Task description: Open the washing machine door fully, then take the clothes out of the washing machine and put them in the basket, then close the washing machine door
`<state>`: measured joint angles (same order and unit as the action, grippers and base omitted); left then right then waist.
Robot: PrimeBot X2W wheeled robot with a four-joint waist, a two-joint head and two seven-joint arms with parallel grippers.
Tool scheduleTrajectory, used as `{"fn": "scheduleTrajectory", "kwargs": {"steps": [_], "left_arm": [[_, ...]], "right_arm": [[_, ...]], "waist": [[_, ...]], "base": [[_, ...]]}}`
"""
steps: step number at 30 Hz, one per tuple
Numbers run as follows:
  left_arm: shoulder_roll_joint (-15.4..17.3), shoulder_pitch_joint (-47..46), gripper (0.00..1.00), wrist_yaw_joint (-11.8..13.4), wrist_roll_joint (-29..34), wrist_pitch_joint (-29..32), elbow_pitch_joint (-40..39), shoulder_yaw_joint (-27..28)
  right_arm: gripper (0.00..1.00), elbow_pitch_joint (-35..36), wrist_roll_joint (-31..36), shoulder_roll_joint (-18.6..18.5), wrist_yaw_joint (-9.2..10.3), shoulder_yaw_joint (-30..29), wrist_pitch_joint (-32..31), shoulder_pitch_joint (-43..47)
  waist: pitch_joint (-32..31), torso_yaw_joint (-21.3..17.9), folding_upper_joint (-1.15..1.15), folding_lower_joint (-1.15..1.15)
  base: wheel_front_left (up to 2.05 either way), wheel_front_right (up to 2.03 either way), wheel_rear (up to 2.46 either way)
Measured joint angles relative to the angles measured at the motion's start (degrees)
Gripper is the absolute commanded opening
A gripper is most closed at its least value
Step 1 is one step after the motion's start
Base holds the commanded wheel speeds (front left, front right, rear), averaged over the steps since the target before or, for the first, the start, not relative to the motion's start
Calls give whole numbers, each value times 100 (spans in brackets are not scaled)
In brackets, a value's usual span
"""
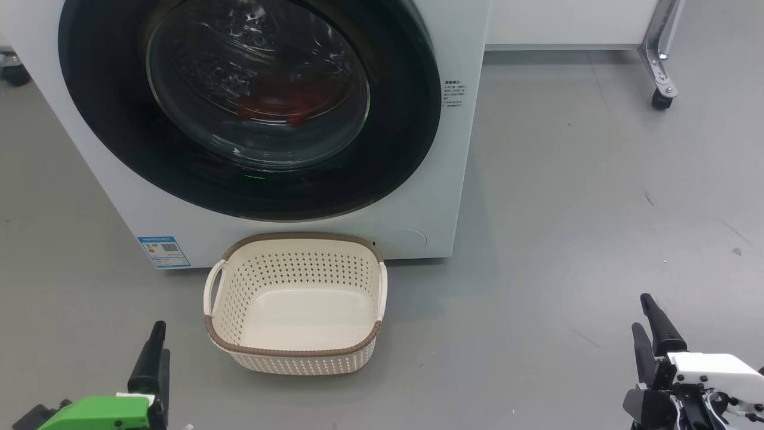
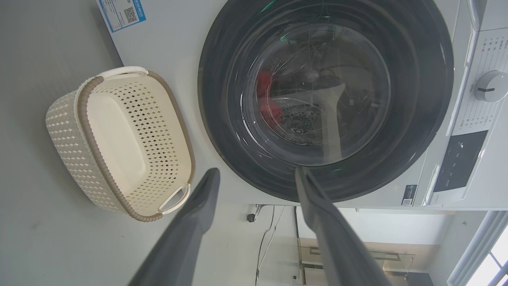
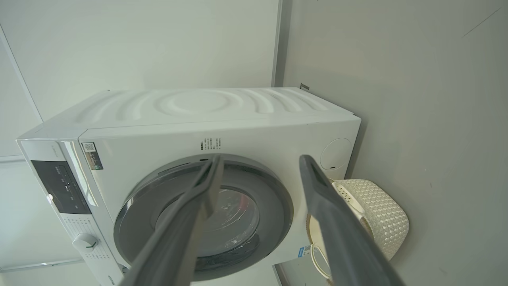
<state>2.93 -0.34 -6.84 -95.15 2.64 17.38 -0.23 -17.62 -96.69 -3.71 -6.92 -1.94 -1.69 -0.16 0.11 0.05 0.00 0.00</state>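
The white washing machine (image 1: 453, 36) stands ahead with its round black washing machine door (image 1: 107, 137) shut. Red clothes (image 1: 286, 101) show through the glass bowl. The cream basket (image 1: 298, 237) sits on the floor right before the machine, with nothing in it. My left gripper (image 1: 160, 340) is low at the left of the basket, my right gripper (image 1: 641, 312) far off to its right. In the left wrist view, the left gripper (image 2: 257, 171) is open, pointing at the door (image 2: 222, 131), with the basket (image 2: 63, 131) beside it. The right gripper (image 3: 260, 159) is open too, well back from the door (image 3: 274, 206).
A metal leg on a caster (image 1: 659, 71) stands at the back right, and a dark wheel (image 1: 15, 74) at the far left. The control panel with a white knob (image 2: 490, 85) is above the door. Grey floor (image 1: 597, 209) spreads to the machine's right.
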Motion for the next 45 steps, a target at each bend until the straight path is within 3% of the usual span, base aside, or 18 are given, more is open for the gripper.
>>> {"fn": "scheduleTrajectory", "kwargs": {"steps": [11,24,45], "left_arm": [[5,-4,100,0,229,-176,-131,-136],[246,-27,100,1,1270,-434,-281,-377],[506,-51,100,259,3012,-738,-434,-936]], "right_arm": [[100,73,318,-48,0,85,131,0],[100,172,1385,-392,3,399,404,-5],[100,274,3312,-761,365,1072,678,-49]], "waist": [[-2,14,0,0],[1,32,0,0],[-27,60,0,0]], "base": [[0,0,0],[0,0,0],[0,0,0]]}}
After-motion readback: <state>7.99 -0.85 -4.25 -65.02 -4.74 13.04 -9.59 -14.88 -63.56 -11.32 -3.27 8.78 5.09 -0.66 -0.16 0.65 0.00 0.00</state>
